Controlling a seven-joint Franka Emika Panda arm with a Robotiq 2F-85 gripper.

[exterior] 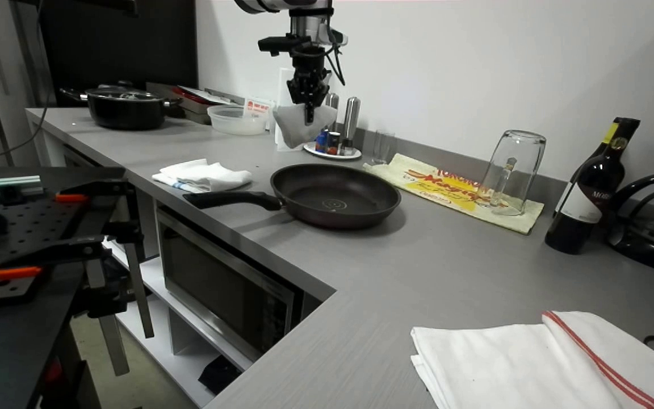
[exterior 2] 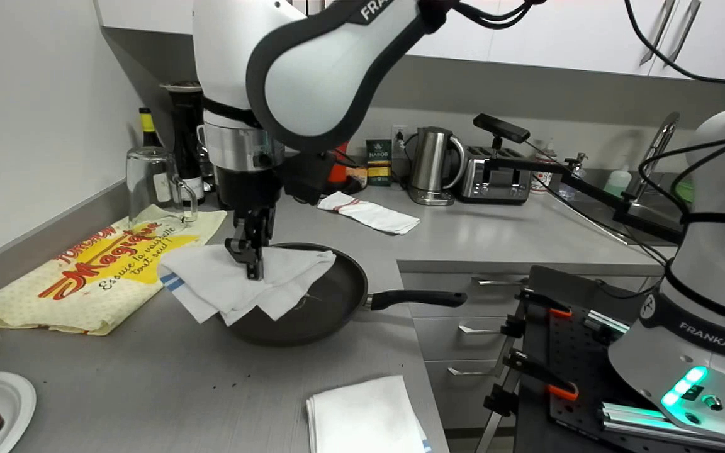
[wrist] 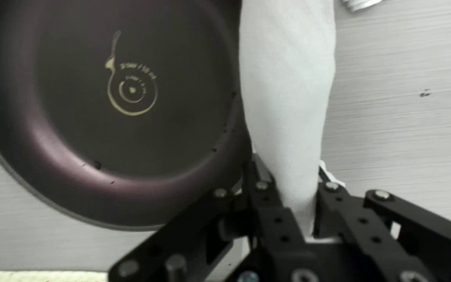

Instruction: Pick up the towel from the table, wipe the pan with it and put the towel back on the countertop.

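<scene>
Wrist view — tool clamped on the white towel — near the dark pan.

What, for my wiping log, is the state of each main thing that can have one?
Held towel: gathered, hanging loose.
Gripper: shut on it.
Pan: uncovered, specked inside.
Pot: covered.
Red-striped towel: folded.
Spare blue-striped towel: folded.
Microwave: shut.
Drawers: shut.
Base light: lit.
Wine bottle: upright.
Glass mug: looks empty.

The towel is matt cloth, the gripper mostly matt with glints of metal, the pan smooth and glossy along its inner wall, the table finely streaked, the mug clear glass, the kettle shiny metal.
</scene>
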